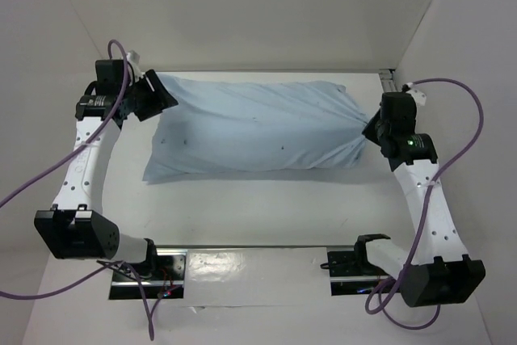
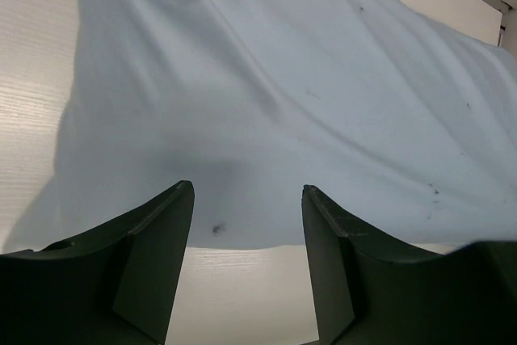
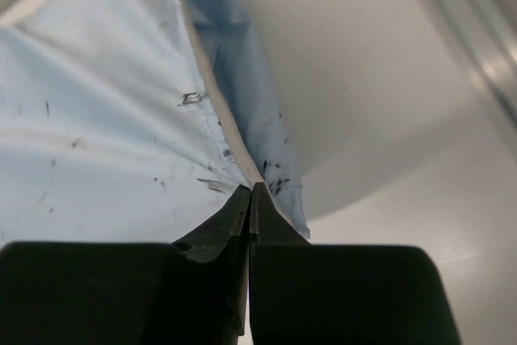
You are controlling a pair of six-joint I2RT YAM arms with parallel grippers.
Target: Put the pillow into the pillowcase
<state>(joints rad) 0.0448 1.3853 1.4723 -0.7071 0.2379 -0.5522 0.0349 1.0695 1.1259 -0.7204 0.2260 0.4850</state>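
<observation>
The pillowcase [image 1: 258, 127], pale blue with tiny dark specks, lies plump and filled across the back of the table. The pillow itself is hidden inside it. My right gripper [image 1: 368, 130] is at the bunched right end, and in the right wrist view its jaws [image 3: 250, 188] are shut on a gathered fold of the pillowcase [image 3: 97, 119]. A thin cream strip [image 3: 216, 111] runs between the blue folds; I cannot tell what it is. My left gripper [image 1: 160, 94] is at the far left corner. It stands open [image 2: 248, 187], just above the pillowcase [image 2: 283, 78] edge, holding nothing.
A metal rail [image 1: 388, 78] runs along the back right corner, close to the right gripper, and shows again as a rail [image 3: 477, 30] in the right wrist view. White walls enclose the table on three sides. Shiny mounting plates [image 1: 242, 268] and purple cables sit at the near edge.
</observation>
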